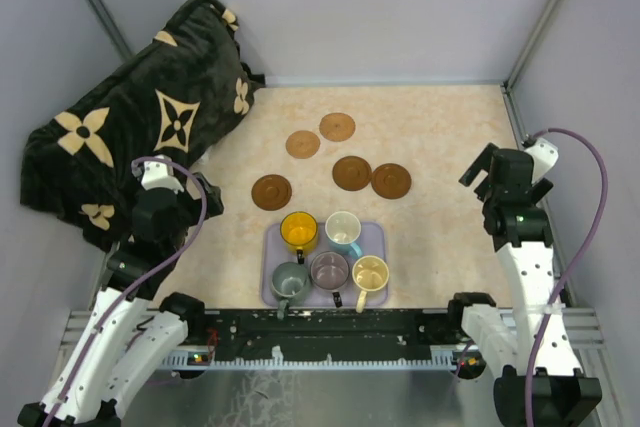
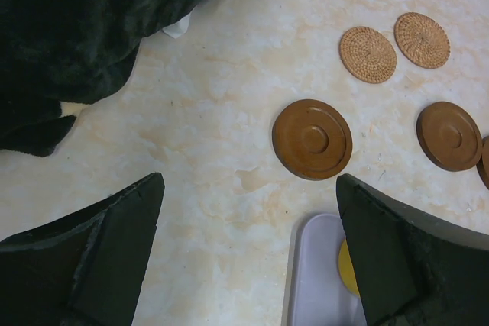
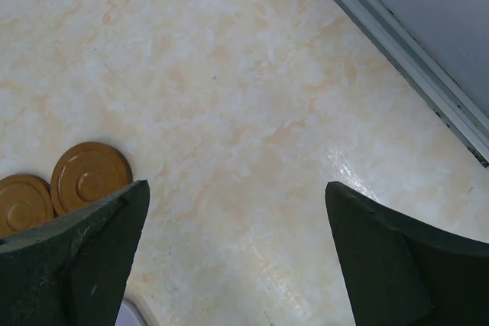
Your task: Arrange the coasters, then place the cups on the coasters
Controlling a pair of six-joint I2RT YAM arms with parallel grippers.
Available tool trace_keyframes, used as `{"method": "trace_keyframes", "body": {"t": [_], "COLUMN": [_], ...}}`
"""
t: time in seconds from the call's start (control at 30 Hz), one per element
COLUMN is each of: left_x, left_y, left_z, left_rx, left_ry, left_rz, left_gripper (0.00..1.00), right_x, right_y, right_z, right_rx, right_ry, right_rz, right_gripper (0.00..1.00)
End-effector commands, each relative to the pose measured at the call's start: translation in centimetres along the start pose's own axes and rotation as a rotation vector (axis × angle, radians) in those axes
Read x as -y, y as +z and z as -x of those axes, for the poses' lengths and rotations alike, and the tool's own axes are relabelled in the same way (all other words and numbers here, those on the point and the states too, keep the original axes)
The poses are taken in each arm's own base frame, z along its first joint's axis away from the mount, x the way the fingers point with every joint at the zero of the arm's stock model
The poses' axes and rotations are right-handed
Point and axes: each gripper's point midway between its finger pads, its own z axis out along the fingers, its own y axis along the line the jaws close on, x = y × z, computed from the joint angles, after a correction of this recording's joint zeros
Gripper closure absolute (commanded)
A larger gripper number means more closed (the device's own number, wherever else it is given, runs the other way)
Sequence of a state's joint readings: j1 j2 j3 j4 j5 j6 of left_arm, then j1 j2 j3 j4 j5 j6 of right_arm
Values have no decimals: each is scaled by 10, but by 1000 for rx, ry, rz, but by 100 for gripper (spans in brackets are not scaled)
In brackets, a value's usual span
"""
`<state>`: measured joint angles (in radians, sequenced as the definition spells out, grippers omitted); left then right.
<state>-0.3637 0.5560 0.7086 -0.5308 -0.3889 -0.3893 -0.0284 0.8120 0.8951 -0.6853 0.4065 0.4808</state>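
Several round brown coasters lie loose on the table beyond the tray: two lighter woven ones [image 1: 337, 127] [image 1: 303, 144] and three darker ones [image 1: 352, 173] [image 1: 391, 181] [image 1: 271, 191]. The cups stand together on the lavender tray [image 1: 377, 238]: yellow [image 1: 299, 232], light blue [image 1: 343, 230], grey-green [image 1: 290, 280], mauve [image 1: 329, 269], cream [image 1: 370, 273]. My left gripper [image 1: 190, 192] [image 2: 248, 188] hovers open left of the tray, near a dark coaster [image 2: 312, 139]. At the right side my right gripper [image 1: 488, 173] [image 3: 237, 188] is open over bare table, two dark coasters [image 3: 90, 177] to its left.
A black plush blanket with tan flower prints [image 1: 130, 137] is heaped at the back left, close to the left arm. Grey walls close in the table at the back and both sides, with a metal rail [image 3: 405, 51] along the right edge.
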Motion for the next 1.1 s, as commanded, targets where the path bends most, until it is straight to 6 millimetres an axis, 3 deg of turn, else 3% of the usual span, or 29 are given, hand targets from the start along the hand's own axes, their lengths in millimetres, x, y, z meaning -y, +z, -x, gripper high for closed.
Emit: {"method": "trace_keyframes", "body": {"t": [0.0, 0.57, 0.83, 1.07], "left_x": [-4, -5, 13, 31], "left_y": [-2, 4, 34, 76], "left_z": [5, -9, -33, -58], "left_rx": [14, -15, -73, -212], "left_ry": [-2, -1, 0, 3], "left_rz": [22, 23, -34, -12], "left_gripper": [0, 0, 0, 0], "right_x": [4, 0, -46, -105], "right_y": [-1, 5, 14, 31], "right_z": [9, -1, -18, -41], "right_rx": [38, 3, -53, -104], "right_ry": [5, -8, -59, -181], "right_rz": [-22, -5, 176, 244], "right_gripper": [1, 1, 1, 1]}}
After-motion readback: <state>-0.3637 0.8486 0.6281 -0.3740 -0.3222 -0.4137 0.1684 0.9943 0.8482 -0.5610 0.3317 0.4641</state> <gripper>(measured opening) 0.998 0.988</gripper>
